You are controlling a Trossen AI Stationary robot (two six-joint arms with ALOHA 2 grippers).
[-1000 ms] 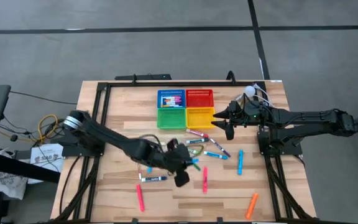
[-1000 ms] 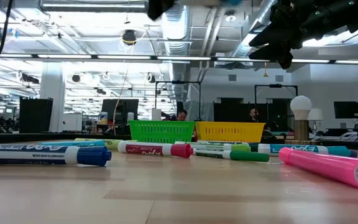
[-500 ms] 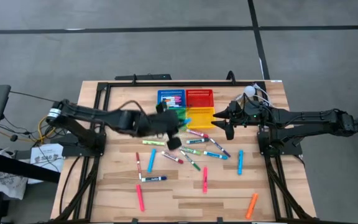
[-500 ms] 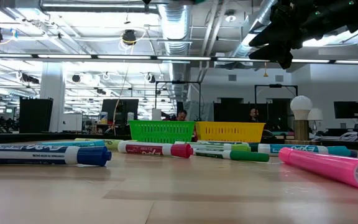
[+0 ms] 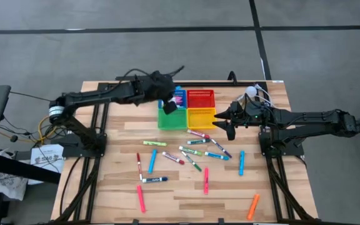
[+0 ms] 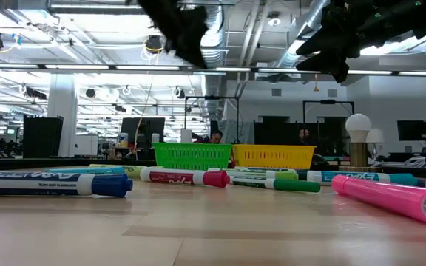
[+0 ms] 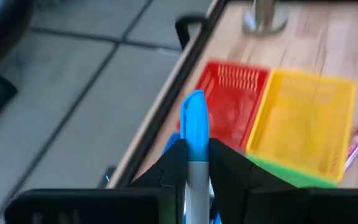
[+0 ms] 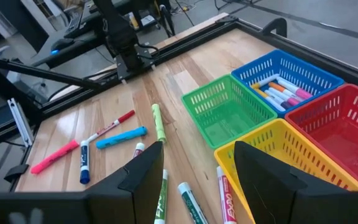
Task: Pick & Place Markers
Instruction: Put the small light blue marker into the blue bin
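The table (image 5: 120,131) has a broad bare strip of wood along its left edge, bounded by a black rail, and more open wood at the near edge below the scattered markers (image 5: 186,156). The left arm reaches from the left side across the far part of the table, its left gripper (image 5: 167,106) raised over the seam of the blue basket (image 5: 174,95) and green basket (image 5: 179,120), fingers (image 7: 166,171) clamped together on a blue-capped marker (image 7: 194,127) that stands up between them. The 4 baskets sit in a tight square near the far edge, blue and red basket (image 5: 200,98) behind, green and yellow basket (image 5: 200,117) in front; several markers already lie in the blue one. Loose markers spread across the middle and near right of the table. The right gripper (image 5: 224,119) hovers just right of the yellow basket, fingers apart and empty, the arm stretched in level from the right edge.
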